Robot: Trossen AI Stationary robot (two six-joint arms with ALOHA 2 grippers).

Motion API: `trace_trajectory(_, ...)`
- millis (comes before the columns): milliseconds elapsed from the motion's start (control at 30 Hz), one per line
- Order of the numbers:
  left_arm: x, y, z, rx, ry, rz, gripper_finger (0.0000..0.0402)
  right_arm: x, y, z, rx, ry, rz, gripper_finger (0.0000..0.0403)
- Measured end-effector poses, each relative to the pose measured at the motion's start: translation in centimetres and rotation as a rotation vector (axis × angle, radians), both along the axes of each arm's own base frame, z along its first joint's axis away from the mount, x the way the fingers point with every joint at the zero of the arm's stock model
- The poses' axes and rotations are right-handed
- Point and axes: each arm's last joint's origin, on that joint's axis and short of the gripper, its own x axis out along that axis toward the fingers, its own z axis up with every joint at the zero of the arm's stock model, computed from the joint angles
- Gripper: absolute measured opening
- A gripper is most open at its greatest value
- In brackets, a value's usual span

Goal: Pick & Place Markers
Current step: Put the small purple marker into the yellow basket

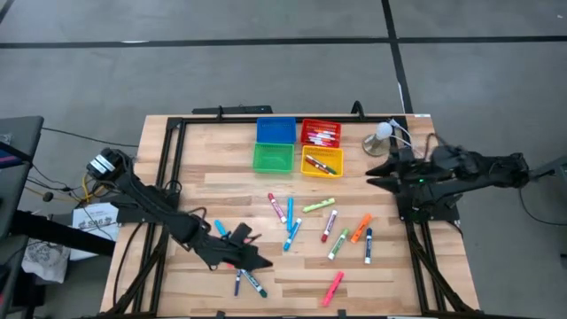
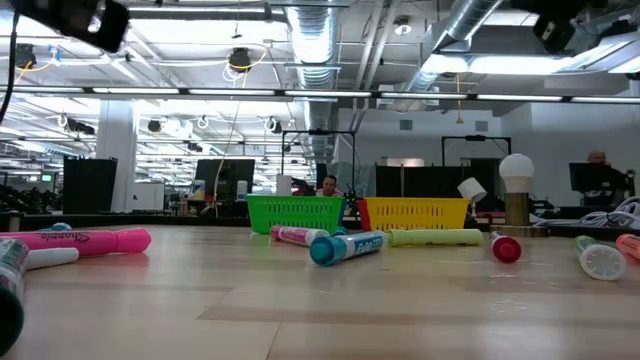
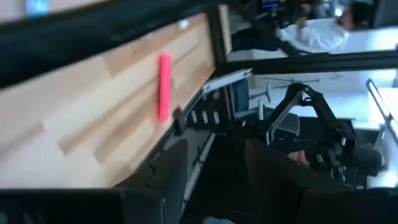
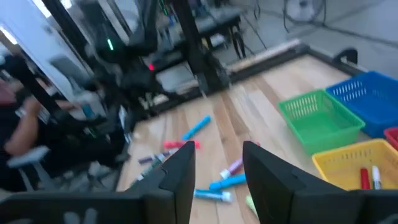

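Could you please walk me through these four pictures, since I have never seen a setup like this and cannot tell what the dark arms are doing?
This is a two-armed robot at a wooden table. One picture looks straight down, one looks level across the tabletop, and one comes from a camera on each wrist.

Felt-tip markers lie scattered on the table, among them a pink marker near the front edge. At the back stand four small bins: blue, red, green and yellow. The red and yellow ones already hold markers.

The left gripper hovers well above the markers at the table's front left. The right gripper hovers beside the yellow bin. In each wrist picture the two dark fingers stand apart with nothing between them, so neither arm holds a marker.
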Motion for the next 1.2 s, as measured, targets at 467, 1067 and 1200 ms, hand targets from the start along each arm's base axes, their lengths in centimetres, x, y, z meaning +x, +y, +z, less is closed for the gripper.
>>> trace_trajectory(467, -0.2, -8.1, -2.7, -0.424, 0.317, -0.03, 0.0161, -4.2, -0.7, -1.8, 0.091, -0.181, -0.038, 0.0119)
trace_trajectory(1067, -2.4, -7.2, -5.0, -0.291, 0.623, 0.158, 0.0161, -4.1, -0.7, -2.6, 0.076, -0.163, -0.035, 0.0118)
trace_trajectory(1200, -2.5, -7.2, -5.1, -0.254, 0.623, 0.142, 0.0161, -4.1, -0.7, -2.7, 0.074, -0.156, -0.035, 0.0118)
